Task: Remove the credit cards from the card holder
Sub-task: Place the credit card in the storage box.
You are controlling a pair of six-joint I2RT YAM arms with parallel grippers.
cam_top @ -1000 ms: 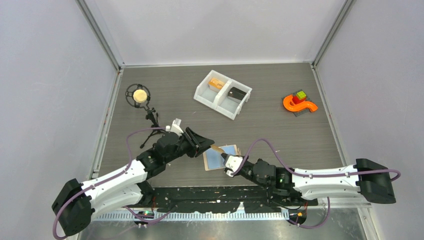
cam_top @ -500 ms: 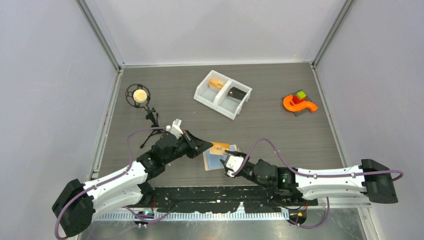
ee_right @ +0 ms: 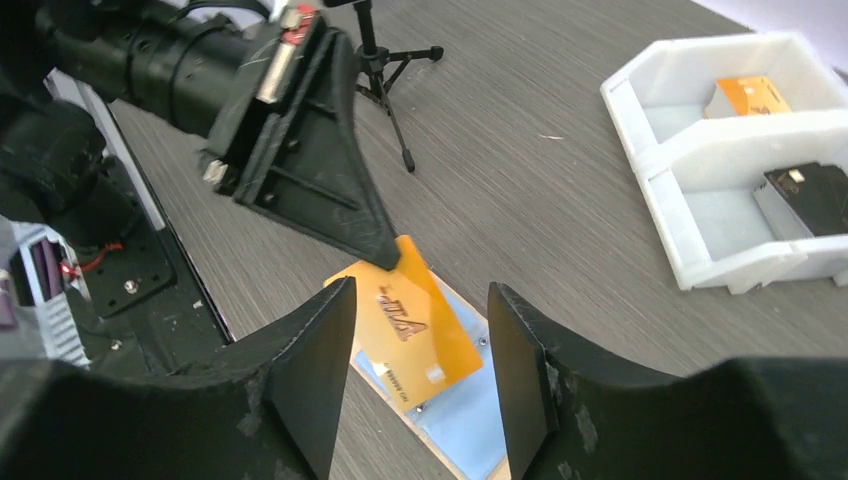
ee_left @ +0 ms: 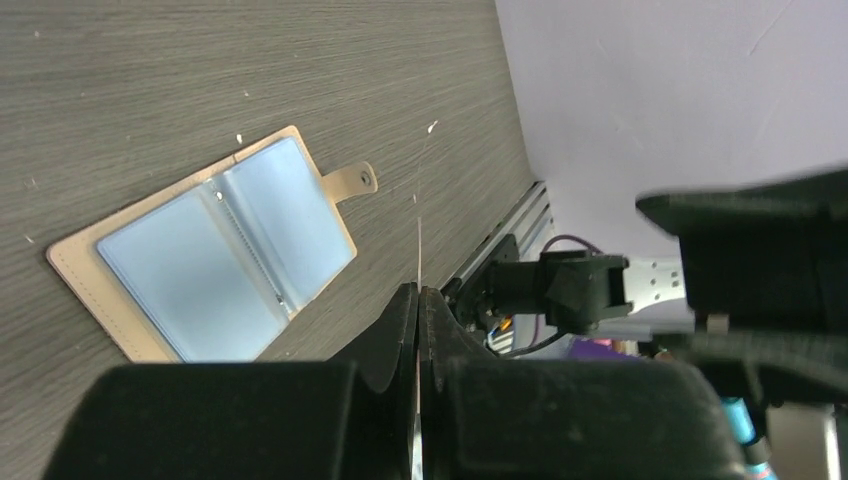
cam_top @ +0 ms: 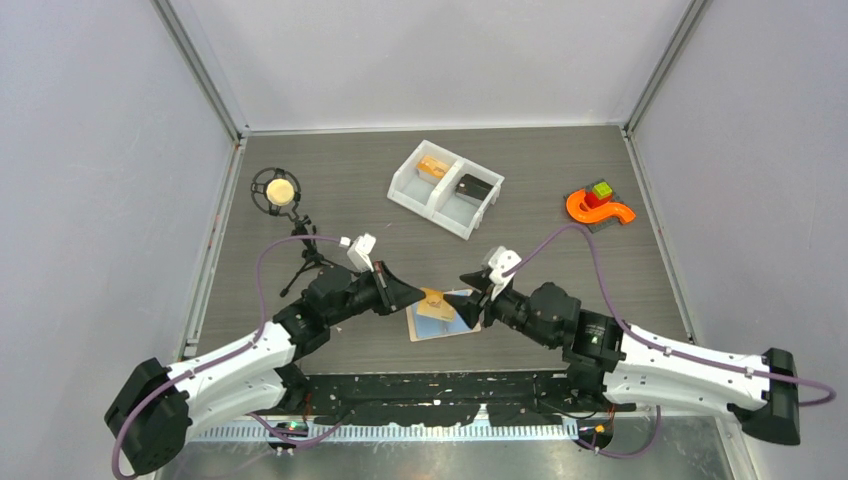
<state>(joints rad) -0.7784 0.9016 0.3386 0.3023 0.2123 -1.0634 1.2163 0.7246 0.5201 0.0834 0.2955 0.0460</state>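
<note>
Orange card (ee_right: 412, 338) pinched in L gripper (cam_top: 416, 293) tips, R gripper (ee_right: 420, 290) jaws apart, gripping nothing, above card holder (ee_left: 200, 265)

The top camera looks steeply down from above and behind the arm bases, far enough off to take in the whole table (cam_top: 600, 270). The left wrist camera hangs close over the open wallet (ee_left: 200, 270), looking across toward the table's near edge. The right wrist camera sits low, facing the white bin (ee_right: 690, 150) farther back. All three views share the wallet; the top and right wrist views share the orange card and the bin.
</note>
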